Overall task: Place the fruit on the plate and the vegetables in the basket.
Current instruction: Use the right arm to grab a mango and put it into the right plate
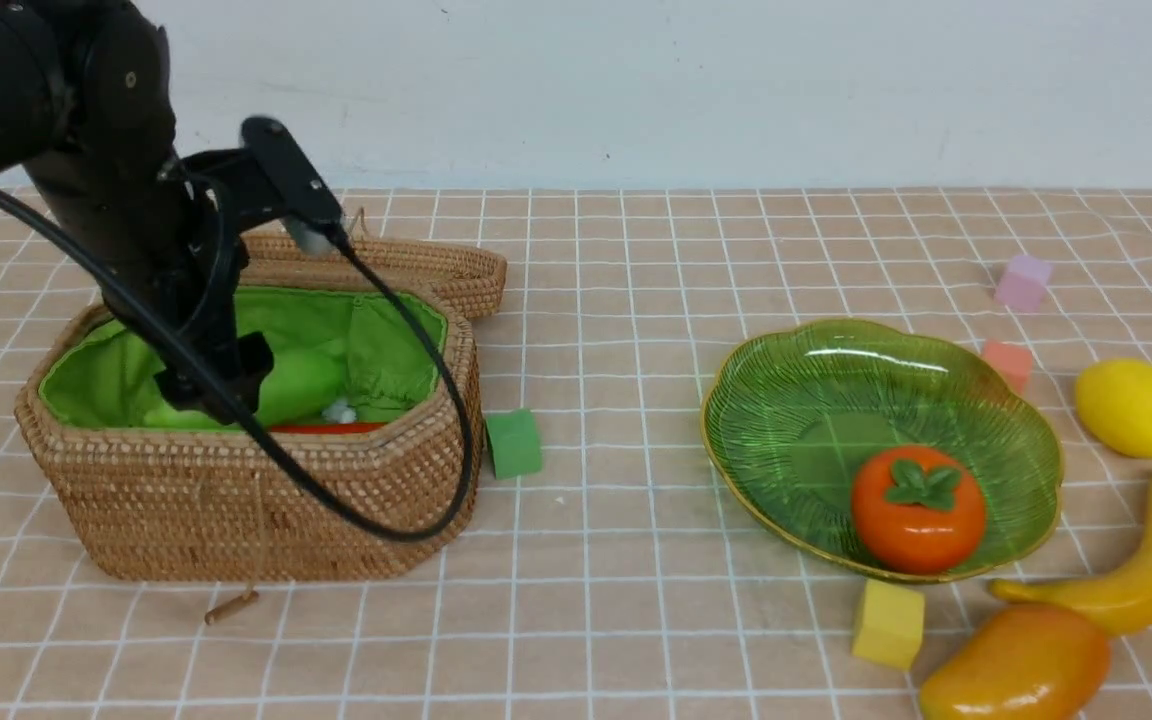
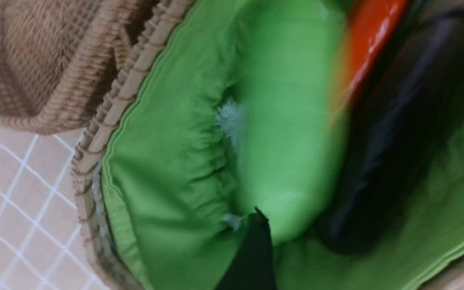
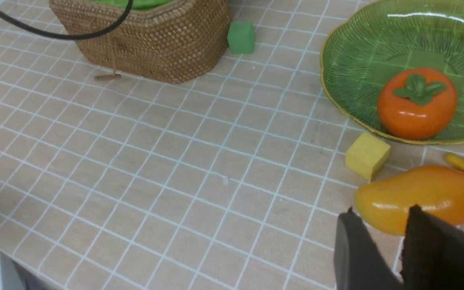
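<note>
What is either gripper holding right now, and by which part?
Nothing, it seems. The left gripper is open in the basket beside the blurred cucumber; the right gripper is empty near the mango.

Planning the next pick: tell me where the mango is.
In the front view the mango lies at the near right, between the yellow cube and the banana, outside the plate.

The bench [image 1: 616, 300] wears a tan cloth with a white grid. On its left stands the woven basket [image 1: 266, 500], its flat lid [image 1: 456, 275] behind it and a green foam cube [image 1: 514, 443] just beside. On the right sits the green glass plate [image 1: 836, 400], with a pink cube [image 1: 1022, 282] and a salmon cube [image 1: 1008, 362] behind it. A yellow cube [image 1: 887, 623] lies at its near rim. The lemon [image 1: 1134, 407], banana [image 1: 1131, 565] and mango [image 1: 1016, 665] lie to its right.
</note>
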You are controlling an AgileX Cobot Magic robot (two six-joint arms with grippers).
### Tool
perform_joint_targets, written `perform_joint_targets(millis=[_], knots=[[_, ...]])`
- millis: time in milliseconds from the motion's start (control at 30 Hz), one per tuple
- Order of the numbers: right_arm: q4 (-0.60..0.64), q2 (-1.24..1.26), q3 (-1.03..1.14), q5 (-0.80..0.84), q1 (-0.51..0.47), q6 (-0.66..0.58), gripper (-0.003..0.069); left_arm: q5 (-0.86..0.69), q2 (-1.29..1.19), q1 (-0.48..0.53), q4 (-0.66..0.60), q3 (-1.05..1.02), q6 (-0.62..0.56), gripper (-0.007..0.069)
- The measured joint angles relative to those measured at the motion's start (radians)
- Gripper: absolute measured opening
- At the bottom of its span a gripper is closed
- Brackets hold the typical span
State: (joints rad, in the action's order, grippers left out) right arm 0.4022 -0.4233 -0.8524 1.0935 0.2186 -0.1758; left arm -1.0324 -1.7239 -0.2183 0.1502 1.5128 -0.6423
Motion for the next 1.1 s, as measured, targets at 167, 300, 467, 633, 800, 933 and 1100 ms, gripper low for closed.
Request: perform_joint_targets(millis=[167,300,467,633,800,933,1100], knots=[[0.004,-0.084,0.000,-0.014,0.000,0.017,0.0206,0.022,0.131,-0.086,-0.090,-0.001,0.307,0.0394],[-0.025,-0.258,0.000,-0.037,0.000,0.062,0.0206,0.005,0.266,-0.239,-0.112,-0.056,0.529,0.0050],[-0.064,-0.454,0.000,-0.061,0.000,0.109,0.0206,0.080,0.468,-0.420,-0.126,-0.264,0.653,-0.0013],[-0.216,-0.669,0.001,-0.123,-0.001,0.278,0.0242,0.362,0.715,-0.623,-0.134,-0.600,0.738,-0.0013],[-0.310,-0.809,0.002,-0.213,-0.039,0.546,0.0358,0.412,0.776,-0.688,-0.135,-0.736,0.746,-0.0013],[-0.319,-0.920,0.002,-0.323,-0.044,0.642,0.0514,0.403,0.771,-0.691,-0.131,-0.752,0.732,-0.0013],[-0.308,-1.065,0.002,-0.412,-0.044,0.679,0.0647,0.403,0.771,-0.691,-0.128,-0.753,0.685,-0.0013]])
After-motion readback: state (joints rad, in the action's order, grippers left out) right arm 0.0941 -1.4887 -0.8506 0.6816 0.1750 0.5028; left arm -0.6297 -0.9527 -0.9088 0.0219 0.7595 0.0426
